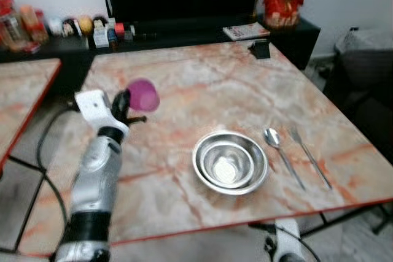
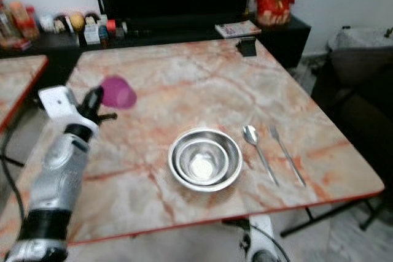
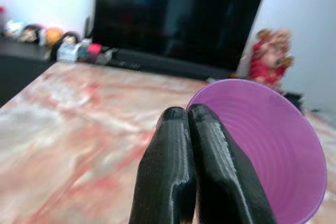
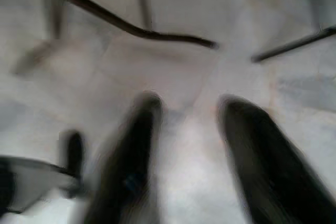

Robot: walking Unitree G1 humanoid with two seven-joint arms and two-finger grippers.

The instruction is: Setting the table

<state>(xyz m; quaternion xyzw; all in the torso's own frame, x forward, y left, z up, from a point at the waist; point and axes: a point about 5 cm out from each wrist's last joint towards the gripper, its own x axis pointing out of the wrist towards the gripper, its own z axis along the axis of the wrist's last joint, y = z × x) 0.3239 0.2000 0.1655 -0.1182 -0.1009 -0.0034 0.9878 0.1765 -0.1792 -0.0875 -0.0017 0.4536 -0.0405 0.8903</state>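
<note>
the left gripper [image 1: 126, 104] sits closest in, raised over the left side of the marble table [image 1: 184, 90], its fingers [image 3: 178, 182] pinched together on the rim of a purple cup [image 1: 143, 94] that's tipped on its side in the air. nested steel bowls [image 1: 229, 162] sit near the front edge, with a spoon [image 1: 279, 151] and fork [image 1: 309, 154] just beside them on the right. the right gripper [image 4: 189, 145] hangs low over the floor, fingers apart.

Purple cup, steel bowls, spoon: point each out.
purple cup [image 1: 145, 95], left eye view, on its side wall.
steel bowls [image 1: 230, 162], left eye view, inner bowl's bottom.
spoon [image 1: 272, 137], left eye view, on its bowl end.
</note>
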